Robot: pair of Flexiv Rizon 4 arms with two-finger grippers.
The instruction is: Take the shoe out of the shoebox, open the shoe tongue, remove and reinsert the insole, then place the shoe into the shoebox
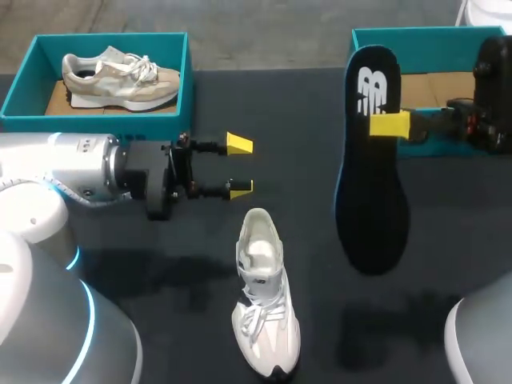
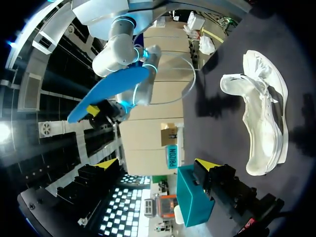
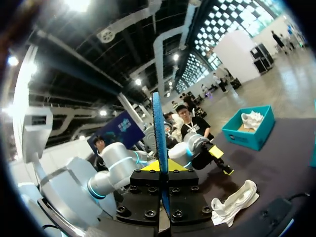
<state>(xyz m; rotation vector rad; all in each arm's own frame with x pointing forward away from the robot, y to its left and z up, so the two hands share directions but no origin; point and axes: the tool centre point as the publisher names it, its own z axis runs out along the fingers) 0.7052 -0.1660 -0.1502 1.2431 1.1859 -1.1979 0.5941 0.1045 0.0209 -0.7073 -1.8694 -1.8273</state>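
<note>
Insole (image 1: 370, 168) held at upper right.
Right gripper (image 1: 390, 125) clamped it; left gripper (image 1: 239, 166) stood open, shoe (image 1: 262, 300) at lower centre.

We find the white mesh shoe (image 1: 264, 300) on the black table (image 1: 304, 104), our left gripper (image 1: 239, 166) behind it, the black foam insole (image 1: 370, 160) off to its right.

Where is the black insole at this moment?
In the head view, the insole is at the right, held up by the right gripper just in front of the right teal shoebox, and to the right of the white shoe.
</note>
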